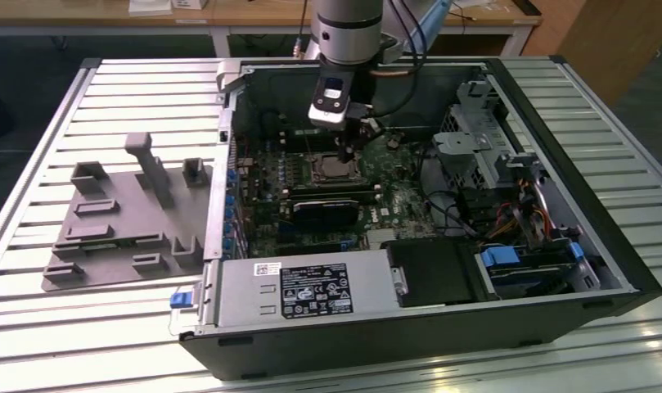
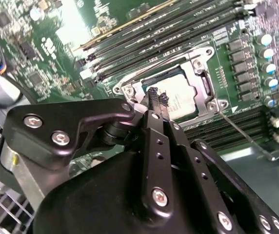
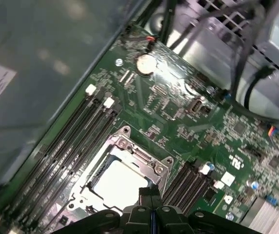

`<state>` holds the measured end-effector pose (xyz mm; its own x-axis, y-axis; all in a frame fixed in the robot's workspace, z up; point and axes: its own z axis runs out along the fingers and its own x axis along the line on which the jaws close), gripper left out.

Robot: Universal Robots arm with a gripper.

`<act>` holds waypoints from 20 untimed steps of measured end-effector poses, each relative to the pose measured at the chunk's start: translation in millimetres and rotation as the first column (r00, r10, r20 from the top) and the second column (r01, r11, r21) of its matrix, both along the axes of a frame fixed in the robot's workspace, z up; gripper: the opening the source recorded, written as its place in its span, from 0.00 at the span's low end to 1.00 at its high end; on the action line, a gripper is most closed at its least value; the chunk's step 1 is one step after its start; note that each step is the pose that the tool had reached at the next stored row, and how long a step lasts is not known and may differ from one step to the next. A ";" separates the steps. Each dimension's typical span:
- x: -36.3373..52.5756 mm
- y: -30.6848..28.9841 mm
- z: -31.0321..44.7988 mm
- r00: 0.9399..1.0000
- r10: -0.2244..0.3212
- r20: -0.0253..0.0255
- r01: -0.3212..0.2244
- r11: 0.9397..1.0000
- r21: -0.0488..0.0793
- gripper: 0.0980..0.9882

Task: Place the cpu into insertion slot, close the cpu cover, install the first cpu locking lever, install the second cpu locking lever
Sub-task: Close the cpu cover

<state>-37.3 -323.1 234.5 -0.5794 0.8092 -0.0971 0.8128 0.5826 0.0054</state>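
Observation:
Inside the open computer case, the silvery-topped cpu (image 1: 333, 168) lies in the insertion slot (image 1: 333, 157) on the green board. Both wrist views show the cpu (image 2: 181, 95) (image 3: 116, 184) flat in the socket, with the cpu cover (image 2: 204, 87) (image 3: 140, 157) lying as a metal frame around it. A thin locking lever (image 2: 239, 130) runs along one side of the socket and angles away from it. My gripper (image 1: 350, 152) (image 2: 157, 97) (image 3: 149, 193) hovers just above the socket's edge, shut with nothing between its fingers.
Long black memory slots (image 2: 173, 29) flank the socket. A black card (image 1: 325, 211) sits just in front of it and the power supply (image 1: 298, 288) at the case front. Cables and drive cages (image 1: 506, 213) fill the exterior view's right. A grey fixture (image 1: 123, 221) lies on the slatted table.

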 end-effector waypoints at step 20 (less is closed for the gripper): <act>-0.4 0.0 -0.6 0.939 0.345 -0.003 -0.345 0.939 -0.010 0.00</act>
<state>-37.8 -323.1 234.0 -0.8230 0.5585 -0.1033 0.5618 0.8272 -0.0033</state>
